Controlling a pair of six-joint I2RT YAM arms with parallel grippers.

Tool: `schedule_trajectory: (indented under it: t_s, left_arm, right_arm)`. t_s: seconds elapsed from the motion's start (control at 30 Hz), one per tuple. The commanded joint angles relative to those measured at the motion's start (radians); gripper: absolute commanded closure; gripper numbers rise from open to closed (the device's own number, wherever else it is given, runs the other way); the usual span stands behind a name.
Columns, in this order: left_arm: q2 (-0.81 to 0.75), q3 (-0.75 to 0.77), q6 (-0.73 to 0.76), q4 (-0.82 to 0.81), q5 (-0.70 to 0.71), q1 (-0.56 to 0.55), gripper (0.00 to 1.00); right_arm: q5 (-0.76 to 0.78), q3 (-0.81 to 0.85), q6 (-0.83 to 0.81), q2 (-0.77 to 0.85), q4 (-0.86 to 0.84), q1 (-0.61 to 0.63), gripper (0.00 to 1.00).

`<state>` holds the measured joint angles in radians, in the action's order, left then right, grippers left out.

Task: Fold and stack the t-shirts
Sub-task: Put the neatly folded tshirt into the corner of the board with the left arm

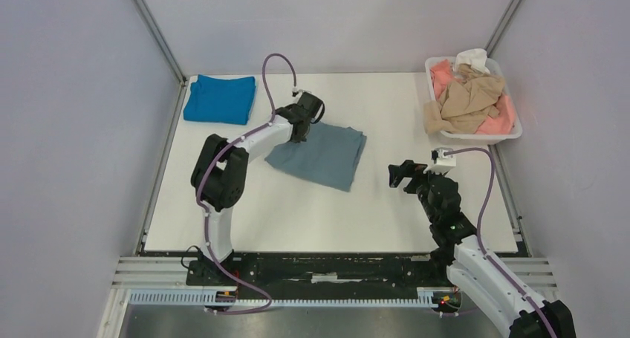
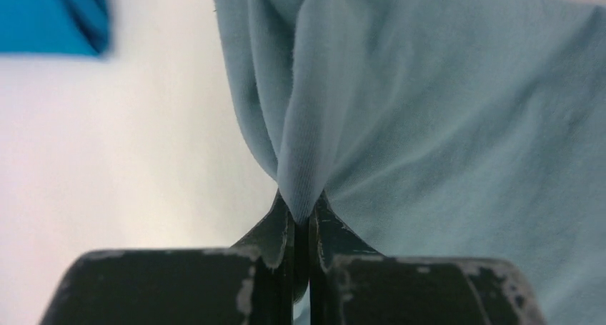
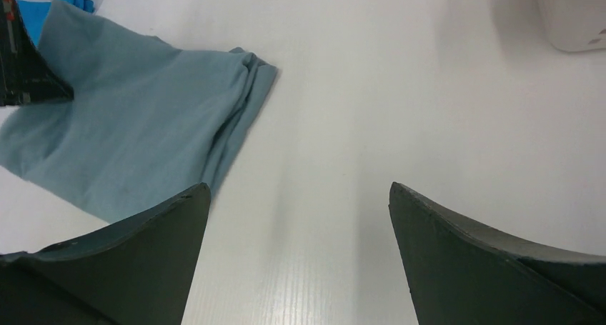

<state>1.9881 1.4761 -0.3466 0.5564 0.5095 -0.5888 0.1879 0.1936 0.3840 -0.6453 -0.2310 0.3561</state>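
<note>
pinching soft grey-blue t-shirt: left tool

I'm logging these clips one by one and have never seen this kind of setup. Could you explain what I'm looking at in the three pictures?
Two robot arms are bolted at the near edge of a white table. The wide picture looks down from above and behind them. The other two pictures come from a camera on each wrist.

The left tool is shut on a pinch of the grey-blue t-shirt, which lies partly folded mid-table. The right tool is open and holds nothing. It sits over bare table to the right of that shirt.

A bright blue t-shirt lies folded at the far left corner. At the far right, a white tub holds crumpled tan cloth, pink cloth and white cloth.
</note>
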Motion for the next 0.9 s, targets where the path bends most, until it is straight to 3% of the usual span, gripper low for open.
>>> schedule_trajectory:
  t_s: [0.0, 0.43, 0.87]
  left_arm:
    - [0.047, 0.16, 0.375, -0.047, 0.165, 0.093, 0.98]
    - [0.106, 0.361, 0.827, -0.304, 0.124, 0.323, 0.98]
    - [0.133, 0.615, 0.885, -0.229, 0.21, 0.368, 0.98]
  right_arm:
    - [0.045, -0.022, -0.043, 0.029, -0.071, -0.002, 0.02]
    - [0.104, -0.024, -0.064, -0.114, -0.163, -0.002, 0.02]
    - [0.142, -0.014, -0.061, -0.183, -0.169, -0.002, 0.02]
